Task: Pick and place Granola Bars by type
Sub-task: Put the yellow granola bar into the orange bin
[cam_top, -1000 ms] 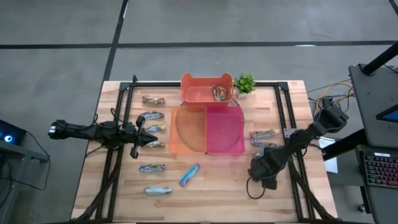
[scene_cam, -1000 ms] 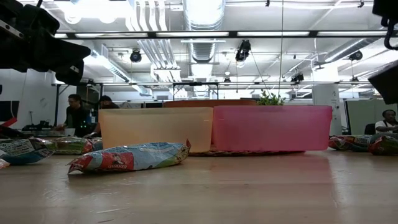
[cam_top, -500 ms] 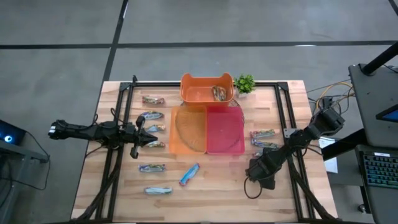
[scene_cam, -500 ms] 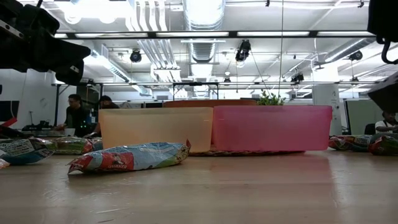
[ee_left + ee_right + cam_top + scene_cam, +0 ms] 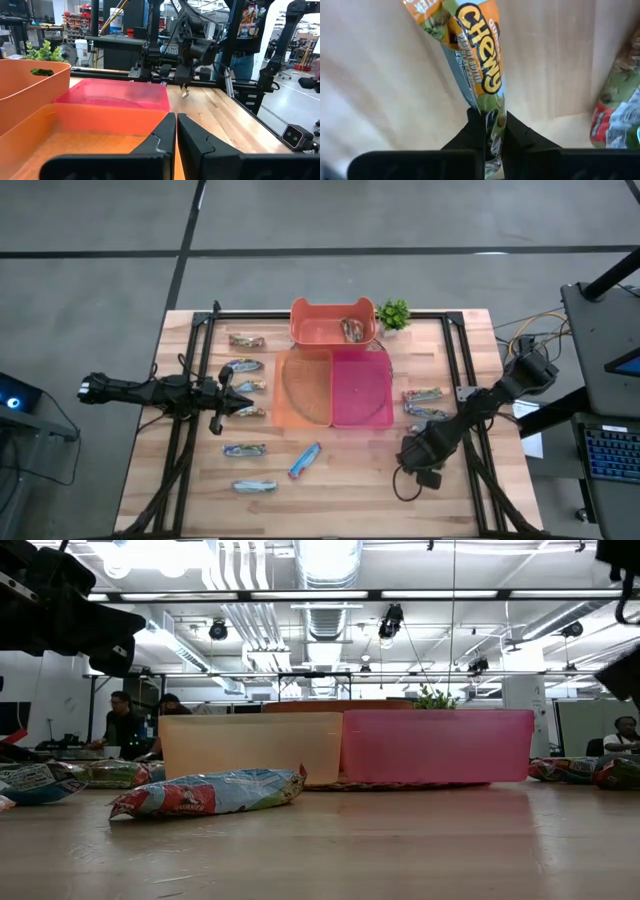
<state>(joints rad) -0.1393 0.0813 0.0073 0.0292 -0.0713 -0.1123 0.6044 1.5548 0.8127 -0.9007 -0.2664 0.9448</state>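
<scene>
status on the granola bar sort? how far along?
Early. Done: one brownish bar lies in the orange bin at the table's far edge; the peach bin and pink bin hold no bars. In hand: the right gripper is shut on an orange-and-green "Chewy" bar, right of the bins. Left: two bars by it, six on the left, one in front. Left gripper shut, idle.

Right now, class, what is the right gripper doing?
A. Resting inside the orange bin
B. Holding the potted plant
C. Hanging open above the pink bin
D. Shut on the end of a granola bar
D: the right wrist view shows the right gripper with its fingers closed on the end of a granola bar marked "Chewy", over the wooden table, not over any bin.
</scene>
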